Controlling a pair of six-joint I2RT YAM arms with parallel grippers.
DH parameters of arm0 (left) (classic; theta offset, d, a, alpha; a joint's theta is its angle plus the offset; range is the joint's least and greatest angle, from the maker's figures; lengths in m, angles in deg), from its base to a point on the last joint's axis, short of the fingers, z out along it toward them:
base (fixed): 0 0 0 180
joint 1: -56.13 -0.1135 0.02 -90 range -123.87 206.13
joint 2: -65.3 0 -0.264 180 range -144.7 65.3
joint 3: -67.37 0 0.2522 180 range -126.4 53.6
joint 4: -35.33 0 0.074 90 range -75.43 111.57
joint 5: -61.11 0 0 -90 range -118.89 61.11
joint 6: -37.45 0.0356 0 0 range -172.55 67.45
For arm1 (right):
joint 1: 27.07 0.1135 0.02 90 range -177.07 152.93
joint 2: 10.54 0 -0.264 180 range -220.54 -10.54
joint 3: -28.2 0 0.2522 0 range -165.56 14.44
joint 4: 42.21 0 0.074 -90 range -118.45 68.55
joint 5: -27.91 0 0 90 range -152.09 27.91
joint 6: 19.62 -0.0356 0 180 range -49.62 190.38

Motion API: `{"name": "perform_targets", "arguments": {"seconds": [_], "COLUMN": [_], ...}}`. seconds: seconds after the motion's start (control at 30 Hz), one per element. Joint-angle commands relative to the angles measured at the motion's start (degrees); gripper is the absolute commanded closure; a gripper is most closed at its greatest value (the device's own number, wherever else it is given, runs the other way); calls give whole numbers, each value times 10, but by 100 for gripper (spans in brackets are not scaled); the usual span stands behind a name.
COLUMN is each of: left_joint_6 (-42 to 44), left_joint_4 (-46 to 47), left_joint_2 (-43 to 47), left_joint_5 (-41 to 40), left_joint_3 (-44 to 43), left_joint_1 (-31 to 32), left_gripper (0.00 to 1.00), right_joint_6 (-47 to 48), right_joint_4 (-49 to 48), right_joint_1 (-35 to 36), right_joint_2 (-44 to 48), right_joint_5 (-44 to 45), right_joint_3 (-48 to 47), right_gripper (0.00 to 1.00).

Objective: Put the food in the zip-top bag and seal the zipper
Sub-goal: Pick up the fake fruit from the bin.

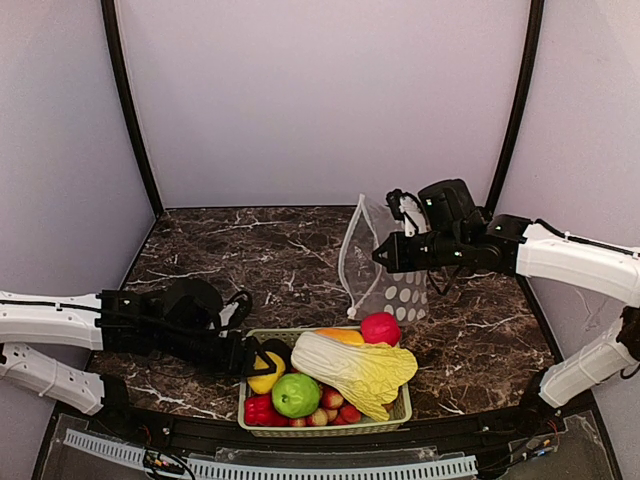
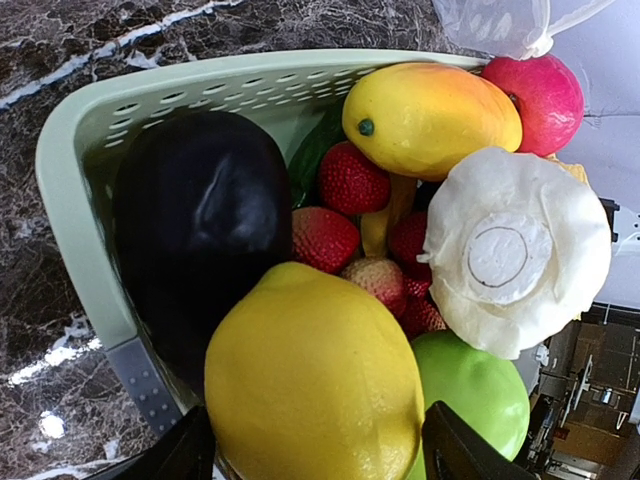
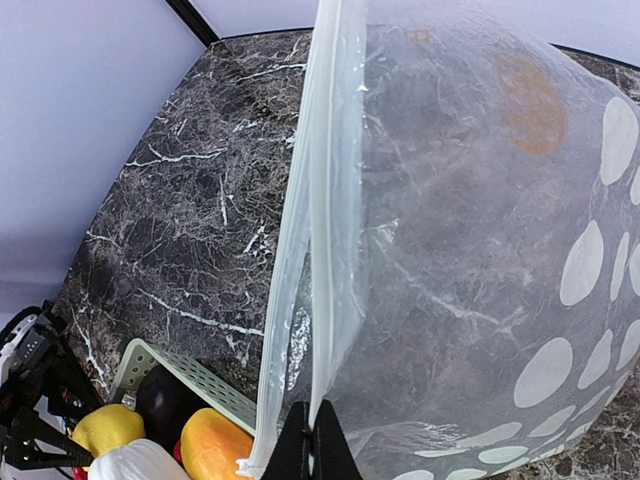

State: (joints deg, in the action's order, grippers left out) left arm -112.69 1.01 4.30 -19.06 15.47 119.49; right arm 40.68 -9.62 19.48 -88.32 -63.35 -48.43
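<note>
My left gripper point(image 1: 262, 360) reaches into the left end of the pale green basket point(image 1: 325, 430), its fingers closed on either side of the yellow lemon point(image 2: 315, 385). The green apple point(image 1: 295, 395), red pepper point(image 1: 258, 408), magenta-pink fruit point(image 1: 380, 328) and napa cabbage point(image 1: 355, 368) lie in the basket. My right gripper point(image 3: 320, 440) is shut on one lip of the zip-top bag point(image 1: 400, 290) and holds it upright behind the basket. The zipper point(image 3: 325, 200) runs up from the fingers and the mouth gapes slightly.
The basket also holds a dark eggplant point(image 2: 200, 220), a yellow-orange mango point(image 2: 430, 115) and several strawberries point(image 2: 350, 180). The marble table point(image 1: 250, 250) is walled by pale panels at the back and sides.
</note>
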Motion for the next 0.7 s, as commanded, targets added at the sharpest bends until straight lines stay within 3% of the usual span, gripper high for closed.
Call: {"name": "perform_targets", "arguments": {"seconds": [0.0, 0.27, 0.67], "left_joint_6": [-4, -7, 0], "left_joint_4": [19, 12, -50], "left_joint_2": [-12, 11, 54], "left_joint_5": [7, -24, -81], "left_joint_3": [9, 8, -3], "left_joint_1": [9, 10, 10], "left_gripper": [29, 36, 39], "right_joint_6": [-5, -4, -3], "right_joint_4": [-22, -21, -20], "right_joint_1": [6, 6, 6], "right_joint_2": [6, 7, 12], "right_joint_5": [1, 1, 0], "right_joint_3": [-7, -7, -7], "right_gripper": [100, 100, 100]}}
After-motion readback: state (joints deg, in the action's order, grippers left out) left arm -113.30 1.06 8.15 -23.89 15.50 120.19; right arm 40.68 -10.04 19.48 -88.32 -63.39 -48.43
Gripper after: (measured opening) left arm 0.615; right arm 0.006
